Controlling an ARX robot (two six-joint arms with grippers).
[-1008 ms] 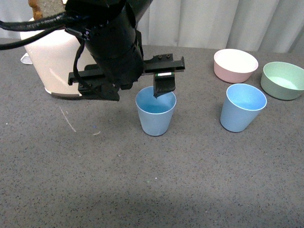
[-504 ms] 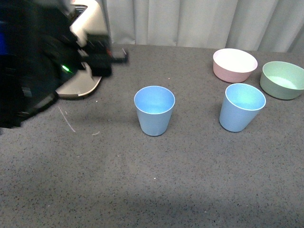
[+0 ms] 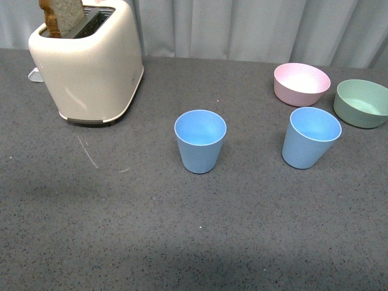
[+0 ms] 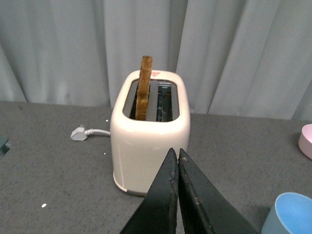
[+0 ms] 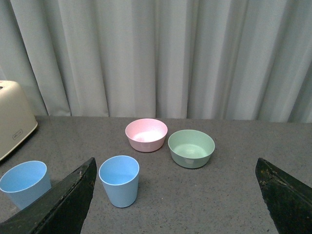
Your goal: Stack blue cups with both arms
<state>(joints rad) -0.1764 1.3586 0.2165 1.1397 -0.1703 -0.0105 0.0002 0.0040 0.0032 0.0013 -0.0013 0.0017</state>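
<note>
Two to stack, both upright, mouths up, well apart on the table [image 3: 121, 230]: the middle cup [image 3: 200, 140] and the right cup [image 3: 311, 137]. My left gripper [image 4: 175, 156] is pinched closed on nothing; my right gripper [image 5: 174, 178] is spread wide and empty, the right cup ahead of it. I judge each arm nearer its own cup. Farther off sit the pink bowl [image 3: 297, 97], green bowl [image 3: 357, 118] and, far left, the toaster [image 3: 88, 60].
</note>
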